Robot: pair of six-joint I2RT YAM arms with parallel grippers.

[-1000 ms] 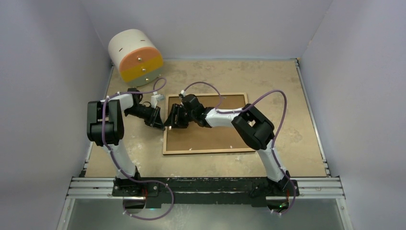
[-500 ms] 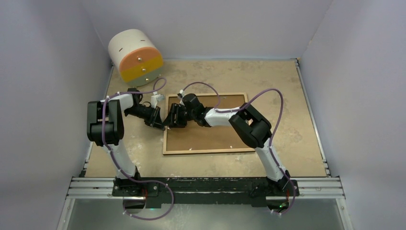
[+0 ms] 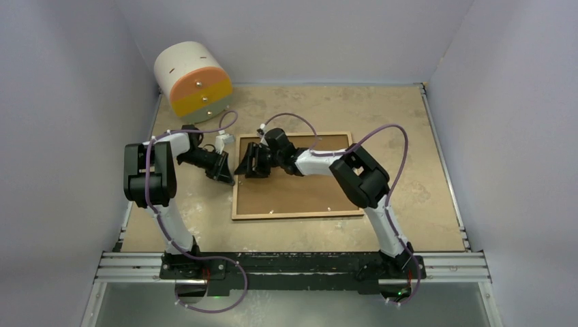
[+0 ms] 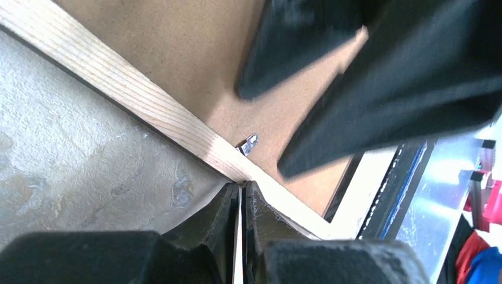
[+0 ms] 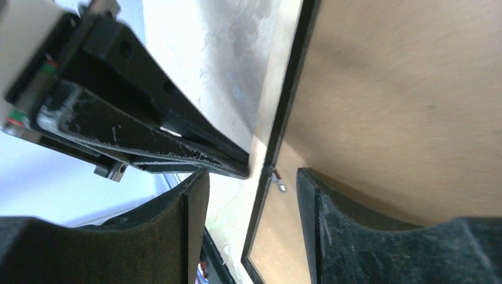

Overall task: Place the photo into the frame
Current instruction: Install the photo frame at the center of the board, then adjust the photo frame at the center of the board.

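Overhead view of a mottled beige tabletop (image 3: 409, 150) with two robot arms mounted at its near edge. The frame (image 3: 300, 215) lies flat and back-side up at the middle of the tabletop, its light wood rim surrounding a brown hardboard backing panel (image 3: 300, 191) that fills it. Both arms reach to the frame's left edge and their grippers face each other there. The left gripper (image 3: 230, 180) has its jaws nearly closed with a thin light sliver visible between them. In its wrist view the fingertips (image 4: 241, 192) sit at the outer side of the wood rim and appear to touch it. A small metal tab (image 4: 248, 144) lies on the hardboard just inside the rim at that spot. The right gripper (image 3: 244, 169) comes from over the frame with its jaws partly apart and nothing between them. In its wrist view one finger (image 5: 189, 225) is over the bare tabletop outside the frame and the other is over the hardboard, so the jaws span the rim. A white cylinder (image 3: 192, 80) with an orange and yellow end face stands at the far left corner. Purple cables (image 3: 399, 146) loop along both arms.
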